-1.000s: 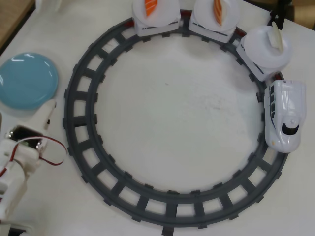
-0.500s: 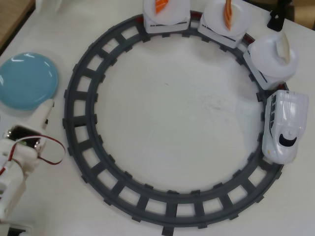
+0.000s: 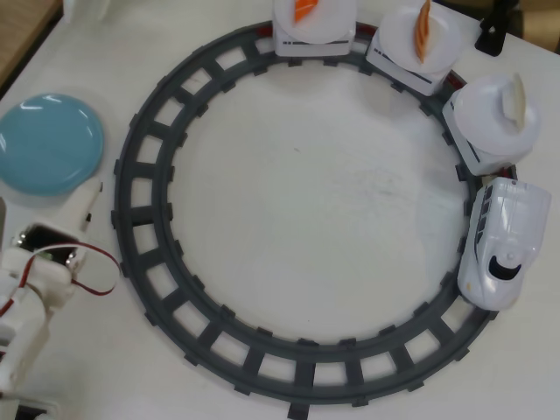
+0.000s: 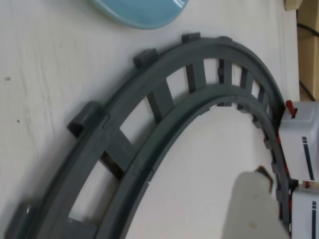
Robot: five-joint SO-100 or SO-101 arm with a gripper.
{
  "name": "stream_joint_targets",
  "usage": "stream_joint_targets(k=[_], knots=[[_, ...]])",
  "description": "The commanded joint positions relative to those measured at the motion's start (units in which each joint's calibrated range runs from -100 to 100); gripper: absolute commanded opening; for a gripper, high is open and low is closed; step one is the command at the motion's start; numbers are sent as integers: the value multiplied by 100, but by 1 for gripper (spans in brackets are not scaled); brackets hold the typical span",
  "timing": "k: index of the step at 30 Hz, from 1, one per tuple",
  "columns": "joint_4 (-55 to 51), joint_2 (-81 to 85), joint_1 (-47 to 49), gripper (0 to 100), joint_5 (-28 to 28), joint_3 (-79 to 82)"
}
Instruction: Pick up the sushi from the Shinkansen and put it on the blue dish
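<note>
Moved: the Shinkansen runs clockwise on the grey track; its nose now sits lower, near 4 o'clock of the ring, and the cars behind it have followed round the top.
Sushi: the sushi lies on the white plate of the first car, at about 2 o'clock, just behind the engine.
Other cars: two orange-topped pieces ride near 12 and 1 o'clock.
Blue dish: the blue dish is empty, outside the ring at about 10 o'clock.
Gripper: the gripper waits at 9 o'clock, just below the dish and outside the track. I cannot tell if its fingers are spread or pressed together.
Meaning: the target is moving away from the arm for now. I think the arm must wait until the train brings it round.
</note>
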State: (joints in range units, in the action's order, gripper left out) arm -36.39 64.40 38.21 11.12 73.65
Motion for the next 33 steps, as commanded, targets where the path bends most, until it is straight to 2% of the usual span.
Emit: stream_joint_targets(k=[1, 15, 18, 23, 33], knots=[[102, 59, -36, 20, -3, -34], [68, 59, -150, 20, -24, -43], [59, 59, -458, 20, -24, -52], [-544, 59, -960, 20, -30, -359], [-595, -356, -2298, 20, -56, -638]])
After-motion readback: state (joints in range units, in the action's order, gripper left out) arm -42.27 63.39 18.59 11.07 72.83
